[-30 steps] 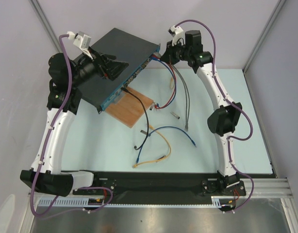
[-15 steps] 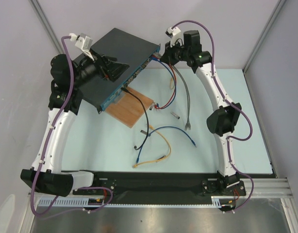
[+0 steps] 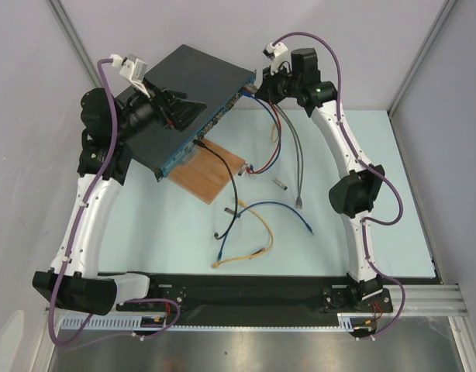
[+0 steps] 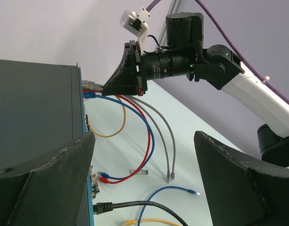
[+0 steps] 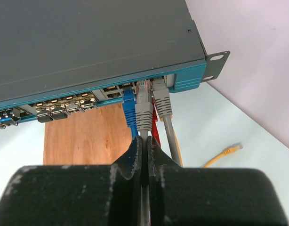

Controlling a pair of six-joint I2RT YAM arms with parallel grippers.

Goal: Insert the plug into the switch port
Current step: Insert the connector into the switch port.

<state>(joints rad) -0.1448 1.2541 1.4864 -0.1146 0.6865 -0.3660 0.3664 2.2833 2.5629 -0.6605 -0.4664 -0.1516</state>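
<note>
The switch (image 3: 193, 84) lies at the back left, its blue front face (image 3: 208, 124) turned to the right. In the right wrist view the face (image 5: 187, 75) shows its row of ports. My right gripper (image 3: 257, 87) (image 5: 145, 142) is shut on a grey cable just behind its grey plug (image 5: 144, 107). The plug's clear tip sits at a port mouth near the face's right end, between a blue plug (image 5: 130, 107) and a second grey plug (image 5: 162, 100). My left gripper (image 3: 185, 108) (image 4: 143, 136) hangs open and empty over the switch's top (image 4: 31, 108).
A brown wooden board (image 3: 216, 169) lies under the switch's front edge. A black cable (image 3: 232, 180) runs from the face across the board. Loose blue (image 3: 278, 207) and yellow (image 3: 250, 252) cables and a small metal module (image 3: 279, 184) lie mid-table.
My right gripper has stayed at the switch's face with the grey cable in it. The left arm shifted a little, then held still.
</note>
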